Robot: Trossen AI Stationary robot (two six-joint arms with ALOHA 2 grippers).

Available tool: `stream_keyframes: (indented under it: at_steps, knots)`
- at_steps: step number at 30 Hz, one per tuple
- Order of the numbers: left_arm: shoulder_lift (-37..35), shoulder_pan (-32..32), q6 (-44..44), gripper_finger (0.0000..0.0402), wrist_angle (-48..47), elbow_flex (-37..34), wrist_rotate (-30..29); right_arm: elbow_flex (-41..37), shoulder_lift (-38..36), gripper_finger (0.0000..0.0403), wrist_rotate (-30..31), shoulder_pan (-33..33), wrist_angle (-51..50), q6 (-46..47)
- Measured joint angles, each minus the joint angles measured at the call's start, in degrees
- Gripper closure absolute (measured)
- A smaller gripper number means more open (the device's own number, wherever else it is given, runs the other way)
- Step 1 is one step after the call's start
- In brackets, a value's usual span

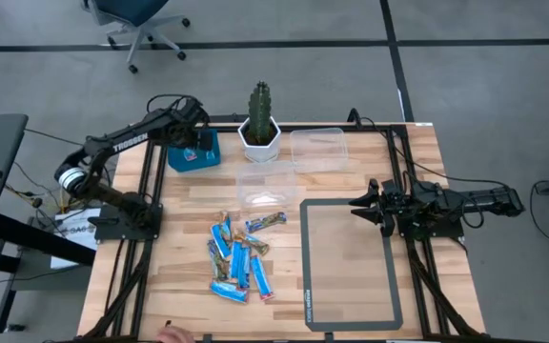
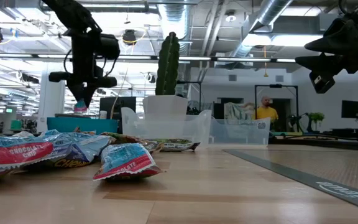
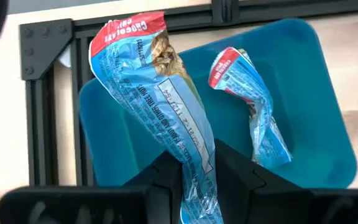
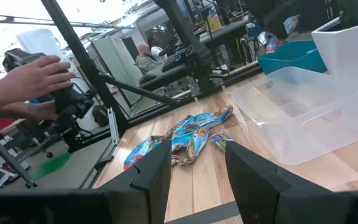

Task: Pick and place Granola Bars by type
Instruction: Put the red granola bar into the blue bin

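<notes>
While the right gripper (image 1: 358, 205) waited with its fingers parted beside the grey-framed mat (image 1: 351, 262) on the table's right side, the left gripper (image 3: 194, 177) hung over the blue tray (image 3: 316, 93) at the far left of the table, clamped on a light blue granola bar (image 3: 160, 93) with a red end. That bar dangled from the fingers directly above the tray's floor, where a second bar of the same type (image 3: 247, 106) already lay crumpled. The placing step looked to be in hand, with the held bar not yet let go. Judging from this, the next move called for lowering a little and parting the fingers so the wrapper dropped inside the tray walls rather than catching on the rim. A pile of remaining granola bars (image 1: 239, 252) sat near the middle front of the table, light blue ones mixed with some darker and brownish ones, so most of the sorting seemed still ahead. Two clear containers (image 1: 317, 148) stood beside the white cactus pot (image 1: 258, 138), apparently empty. A person's hand (image 4: 27, 84) showed in the right wrist view, beyond the table's front edge.
</notes>
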Motion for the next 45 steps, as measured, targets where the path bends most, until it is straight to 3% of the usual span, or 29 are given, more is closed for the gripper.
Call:
stream_keyframes:
  at_steps: [10, 22, 29, 37, 45]
  knots:
    - [0.93, 0.5, 2.44, 0.033, 3.72, 0.0, -0.03, 0.01, -0.01, 0.0259, 0.01, 0.0, 0.0, 0.0]
    - [0.93, 0.7, 3.27, 0.0252, 3.69, 0.0, 0.46, 0.0, 0.01, 0.026, -0.01, -0.01, 0.0, 0.01]
    - [0.21, -0.49, 3.11, 0.0242, 2.84, -0.01, 2.88, 0.01, 0.01, 0.0261, -0.01, -0.02, 0.0, 0.02]
    - [-8.71, -8.03, -0.11, 0.0242, 1.35, 0.0, 3.43, -0.01, 0.01, 0.0259, -0.01, -0.02, 0.0, 0.0]
    - [-18.61, -25.45, -9.97, 0.0242, -1.48, 0.0, 7.86, -0.01, 0.0, 0.0261, 0.0, -0.02, 0.0, 0.0]
